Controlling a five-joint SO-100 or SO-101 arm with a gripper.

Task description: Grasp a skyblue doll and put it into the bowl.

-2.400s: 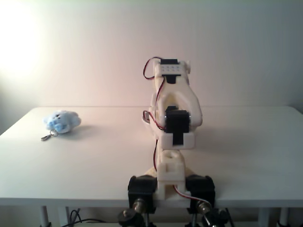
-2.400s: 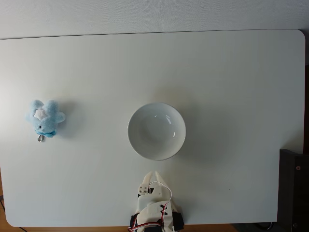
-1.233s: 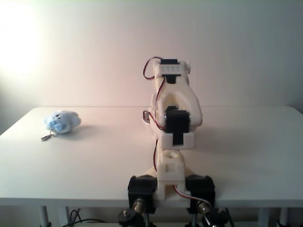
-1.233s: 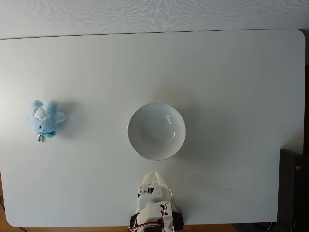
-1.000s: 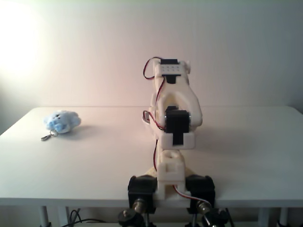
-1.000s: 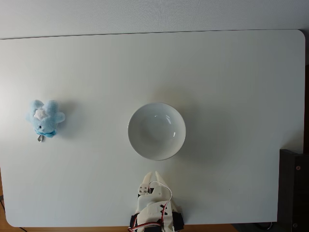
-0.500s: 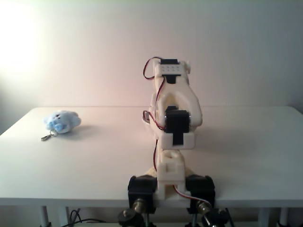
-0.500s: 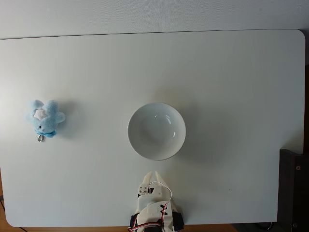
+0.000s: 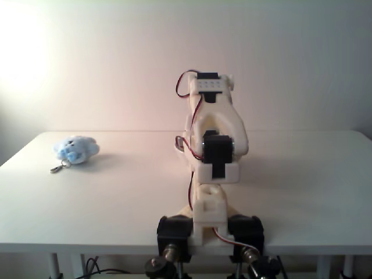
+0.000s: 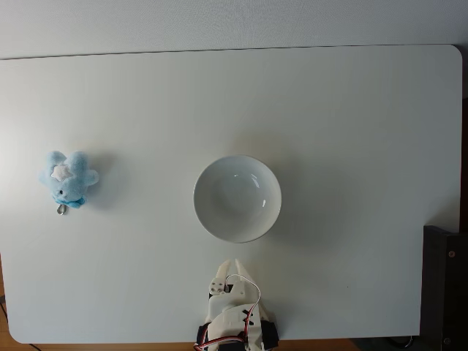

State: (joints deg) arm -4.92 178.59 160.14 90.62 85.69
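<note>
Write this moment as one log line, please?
arm: folded at table edge | pincer: shut, holding nothing | skyblue doll: on table, left | bowl: empty

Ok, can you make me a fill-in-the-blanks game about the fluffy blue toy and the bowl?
1. The bowl has ____ inside it.
2. In the fixed view from above, the skyblue doll lies to the ____ of the bowl.
3. The gripper holds ____.
4. The doll's keychain clip rests on the ____.

Missing words: nothing; left; nothing; table
</note>
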